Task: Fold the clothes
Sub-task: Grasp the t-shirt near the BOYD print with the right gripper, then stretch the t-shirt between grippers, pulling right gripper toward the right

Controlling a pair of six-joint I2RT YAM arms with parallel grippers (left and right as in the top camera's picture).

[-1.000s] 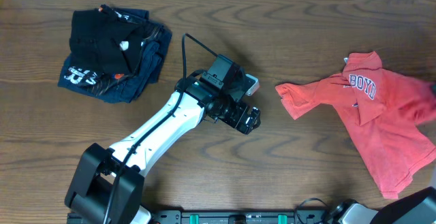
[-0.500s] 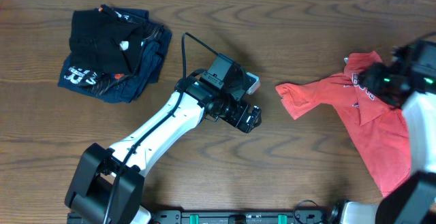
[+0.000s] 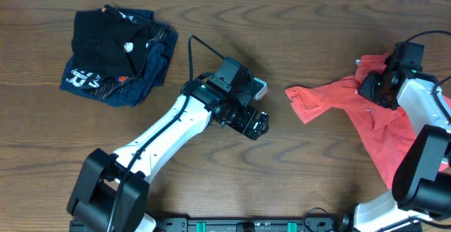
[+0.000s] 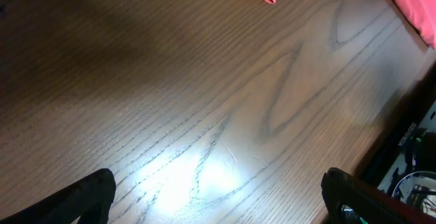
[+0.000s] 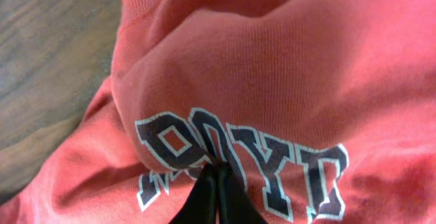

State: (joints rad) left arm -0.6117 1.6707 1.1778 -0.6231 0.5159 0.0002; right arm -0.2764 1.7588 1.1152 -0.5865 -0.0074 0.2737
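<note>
Right gripper [image 5: 216, 171]: fingers drawn together into one dark point, with the tips pressed into the cloth at the lettering
Hold: whether a pinch of cloth sits between the tips cannot be told
T-shirt [image 5: 306, 67]: coral-red, lying directly under and around the right gripper; a rounded fold bulges just beyond the tips
Lettering [image 5: 238, 159]: dark block letters with white edges, partly tucked under the fold, so the word cannot be read whole
Right arm [image 3: 423, 108]: seen from overhead it covers the chest and collar of the T-shirt, which is spread over the right end of the table [image 3: 317, 20]; the picture's right edge cuts the garment off
Sleeve [image 3: 304, 99]: stretched flat towards the table's middle, the part of the T-shirt nearest the other arm
Left gripper [image 3: 259, 124]: near the middle of the table, well apart from the sleeve; in its wrist view the fingers stand wide apart over bare wood with nothing between them
Left wrist view: only a sleeve tip and a strip of red cloth show, both cut off at the top edge
Black garment [image 3: 106, 38]: folded, lying on the navy garment [image 3: 91, 80] at the far left corner, well apart from both grippers
</note>
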